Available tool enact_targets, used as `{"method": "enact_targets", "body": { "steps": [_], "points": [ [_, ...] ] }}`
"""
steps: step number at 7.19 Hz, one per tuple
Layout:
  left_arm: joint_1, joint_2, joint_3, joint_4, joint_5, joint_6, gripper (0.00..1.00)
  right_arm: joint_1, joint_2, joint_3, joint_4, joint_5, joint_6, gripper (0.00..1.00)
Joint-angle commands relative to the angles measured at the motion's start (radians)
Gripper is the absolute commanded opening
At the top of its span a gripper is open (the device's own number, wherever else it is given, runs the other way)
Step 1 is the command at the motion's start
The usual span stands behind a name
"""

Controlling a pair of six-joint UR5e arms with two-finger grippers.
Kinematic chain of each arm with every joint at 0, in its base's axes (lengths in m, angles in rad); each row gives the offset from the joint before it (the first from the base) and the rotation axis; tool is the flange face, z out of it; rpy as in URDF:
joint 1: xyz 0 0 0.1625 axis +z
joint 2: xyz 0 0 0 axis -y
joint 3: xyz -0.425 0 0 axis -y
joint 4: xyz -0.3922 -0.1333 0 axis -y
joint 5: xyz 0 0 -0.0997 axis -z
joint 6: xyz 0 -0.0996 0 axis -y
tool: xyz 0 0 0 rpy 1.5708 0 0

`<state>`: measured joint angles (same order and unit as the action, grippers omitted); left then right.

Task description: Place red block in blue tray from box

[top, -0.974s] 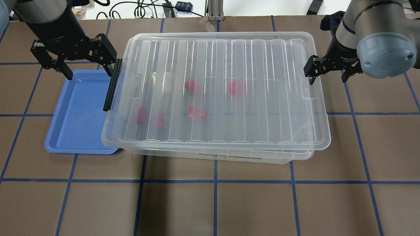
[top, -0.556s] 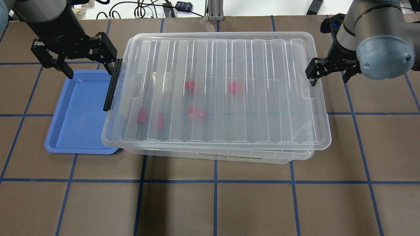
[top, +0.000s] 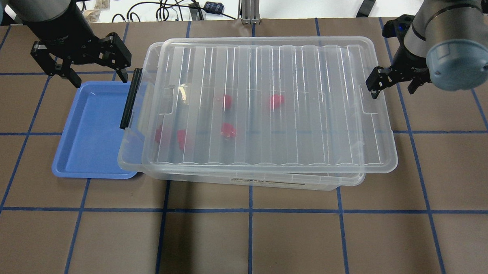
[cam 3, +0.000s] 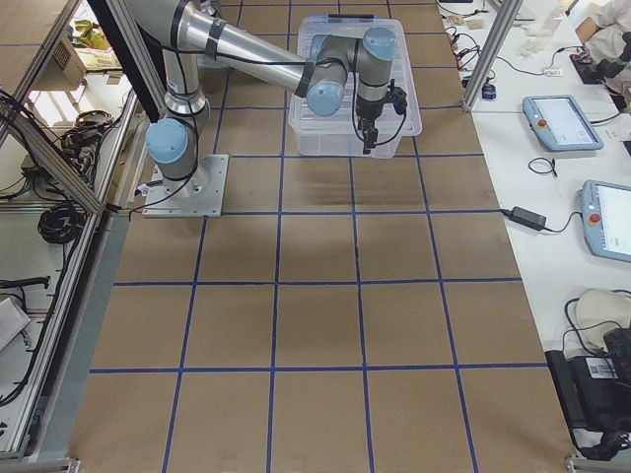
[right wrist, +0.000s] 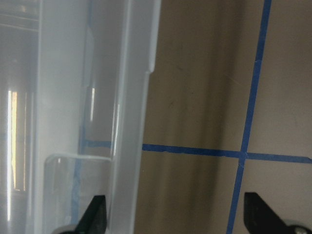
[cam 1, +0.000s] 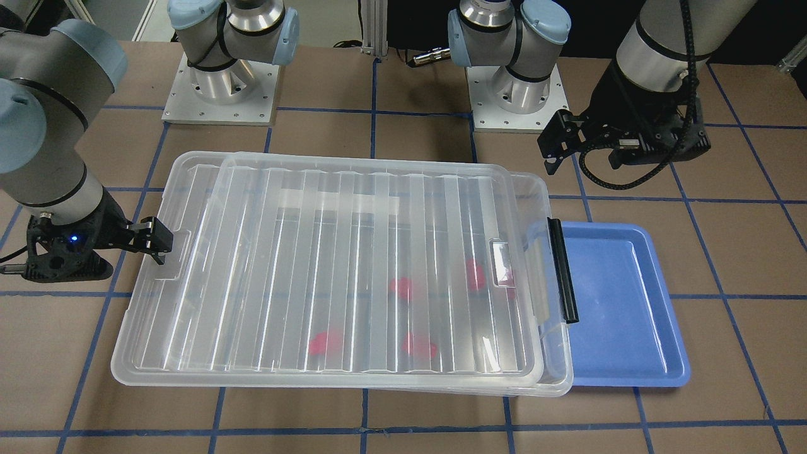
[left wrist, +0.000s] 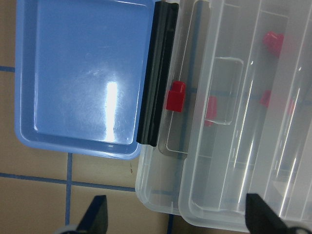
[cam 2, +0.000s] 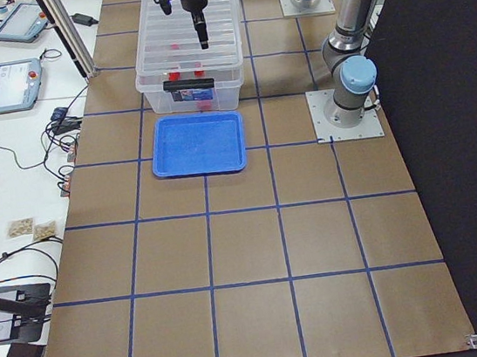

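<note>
The box [top: 242, 179] is a clear bin in mid-table; its ribbed lid [top: 309, 115] lies on top, shifted toward my right, leaving a gap at the black latch bar [top: 129, 98]. Several red blocks lie inside, such as one [top: 276, 101] seen through the lid. One red block [left wrist: 175, 96] shows uncovered in the gap beside the latch. The blue tray [top: 92, 131] lies empty against the latch end. My left gripper [top: 98, 77] is open above the tray's far edge. My right gripper [top: 392, 83] is open, straddling the lid's right end [right wrist: 131, 122].
Cables and small devices [top: 171, 8] lie beyond the table's far edge, with a metal post [top: 248, 7]. The arm bases [cam 1: 220, 88] stand behind the box. Side benches hold tablets [cam 3: 562, 123].
The lid has slid toward my right, opening a gap at the latch end. My right gripper moved right with it. My left gripper moved slightly back and left.
</note>
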<state>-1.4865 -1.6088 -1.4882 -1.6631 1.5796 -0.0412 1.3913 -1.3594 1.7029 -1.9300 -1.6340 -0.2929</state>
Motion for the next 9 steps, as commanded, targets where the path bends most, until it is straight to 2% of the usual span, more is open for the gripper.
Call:
{"method": "enact_targets", "body": {
  "steps": [1,2,9],
  "points": [
    [0.003,-0.025,0.0,0.029,-0.003,0.0,1.0,-0.014,-0.001,-0.005,0.002,-0.029,-0.011,1.0],
    [0.002,-0.028,-0.015,0.057,-0.003,-0.002,1.0,-0.018,-0.001,-0.005,0.0,-0.035,-0.012,1.0],
    [-0.011,-0.028,-0.018,0.043,0.003,0.003,1.0,-0.107,0.0,0.001,0.005,-0.036,-0.092,1.0]
  ]
}}
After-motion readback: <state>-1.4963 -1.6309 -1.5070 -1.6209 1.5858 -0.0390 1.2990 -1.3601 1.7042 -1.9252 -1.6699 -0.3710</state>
